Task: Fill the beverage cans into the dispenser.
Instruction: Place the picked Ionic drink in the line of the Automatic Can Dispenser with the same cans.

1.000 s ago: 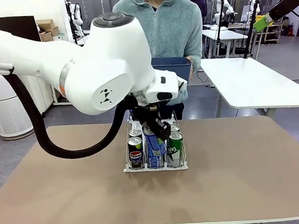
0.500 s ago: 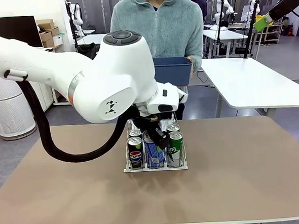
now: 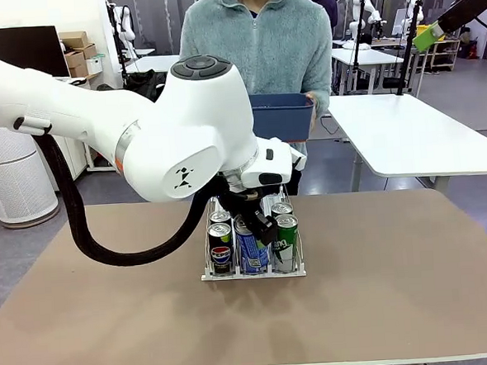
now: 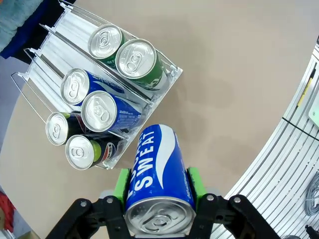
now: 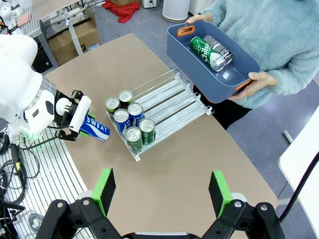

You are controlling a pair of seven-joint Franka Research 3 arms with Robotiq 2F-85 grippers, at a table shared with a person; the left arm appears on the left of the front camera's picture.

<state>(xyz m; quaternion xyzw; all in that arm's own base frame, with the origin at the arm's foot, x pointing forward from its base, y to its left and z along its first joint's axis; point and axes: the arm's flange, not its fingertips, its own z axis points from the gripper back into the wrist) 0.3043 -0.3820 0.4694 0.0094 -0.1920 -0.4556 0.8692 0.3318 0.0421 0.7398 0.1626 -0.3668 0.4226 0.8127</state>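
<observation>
6 cans (image 5: 122, 118) sit in dispenser (image 5: 172, 97), 2 per lane. My left claw (image 4: 158, 185) is clenched on a blue can (image 4: 159, 169) near its front; right claw (image 5: 162, 191) released. 2+ left in person's bin (image 5: 175, 50).

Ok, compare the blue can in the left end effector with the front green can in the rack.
The held blue can is tilted; the front green can stands upright. The blue can is clamped in the left end effector outside the rack; the green can sits in a lane. Both are slim with silver tops.
</observation>
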